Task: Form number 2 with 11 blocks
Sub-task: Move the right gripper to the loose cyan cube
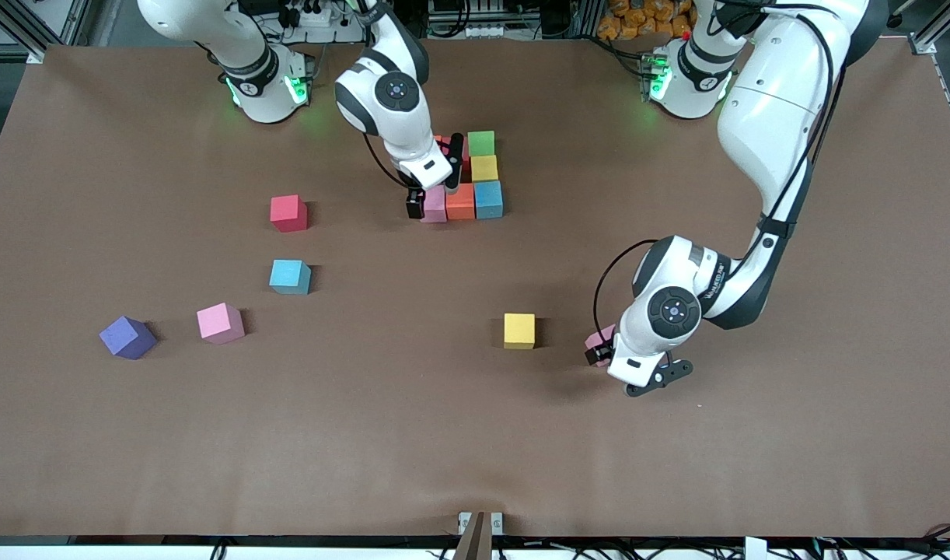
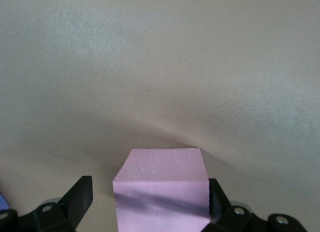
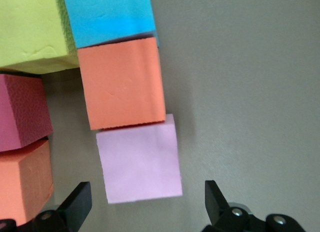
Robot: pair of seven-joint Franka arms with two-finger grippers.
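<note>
Two robot arms work over a brown table (image 1: 475, 435) with small matte foam cubes.
The right gripper (image 1: 434, 183) hangs with jaws spread over a pink cube (image 3: 141, 162) ending the partly built multicoloured cluster (image 1: 475, 187). Nearer the camera than that cluster, the left gripper (image 1: 626, 372), jaws parted, straddles another pink cube (image 2: 161, 189).

Across my brown table (image 1: 475, 435), one purple cube (image 1: 127, 337) sits tilted toward my right arm's end. A small metal bracket (image 1: 480, 523) is fixed at the table edge nearest the front camera.
</note>
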